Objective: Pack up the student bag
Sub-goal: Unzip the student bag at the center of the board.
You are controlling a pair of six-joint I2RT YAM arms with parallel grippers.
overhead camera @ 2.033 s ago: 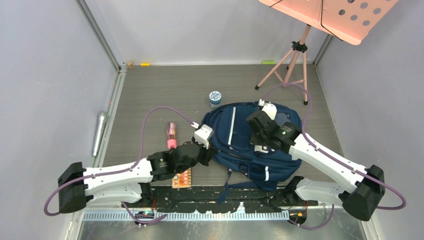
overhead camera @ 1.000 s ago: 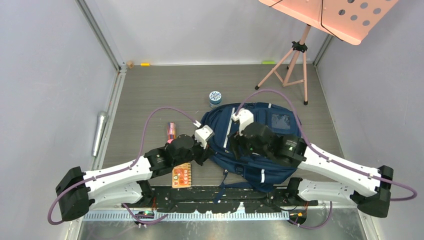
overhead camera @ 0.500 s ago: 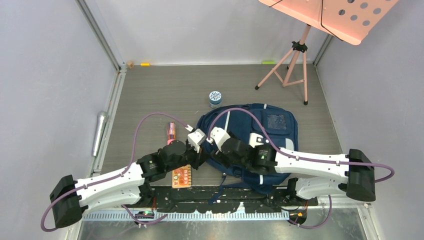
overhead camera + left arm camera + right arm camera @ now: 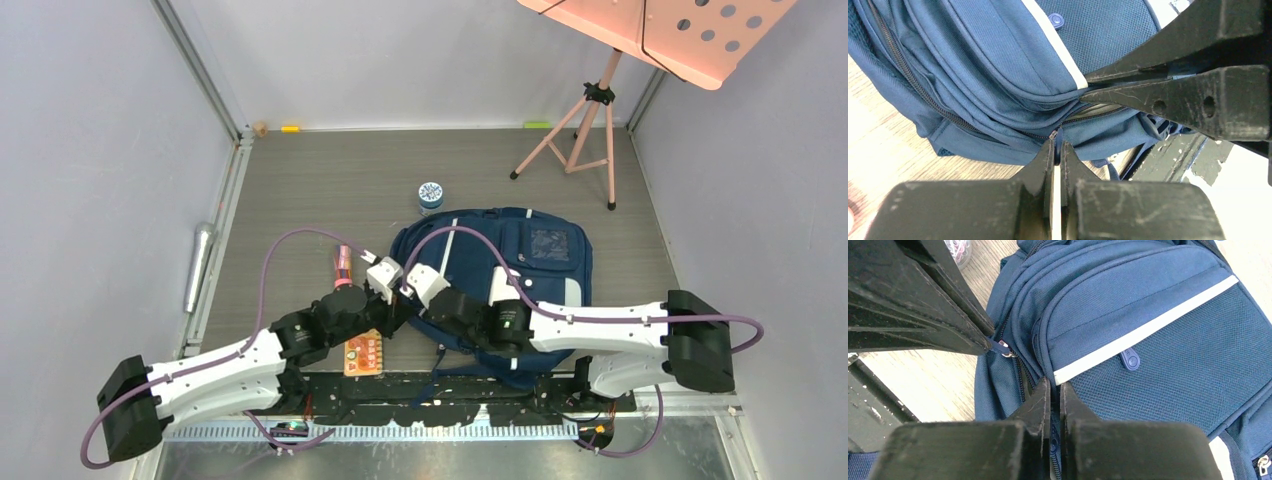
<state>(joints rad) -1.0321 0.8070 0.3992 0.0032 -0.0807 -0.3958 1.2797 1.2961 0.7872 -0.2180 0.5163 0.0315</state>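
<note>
1. my left gripper is almost fully closed, with only a thin crack between its fingers. it pinches the little zip pull on the side of the student bag.
2. my right gripper is closed just as far. it nips the bag's cloth at a zip line, right under the end of a pale stripe.
3. in the top view my two grippers are tip to tip, very near each other, at the lower left edge of the bag.
4. the bag lies flat on the grey table, in the middle of the top view and a bit to the right.
5. a jar with a blue lid stands just above the bag's upper left edge.
6. a pink tube and an orange card lie to the left of the bag.
7. a pink music stand is in the upper right corner.
</note>
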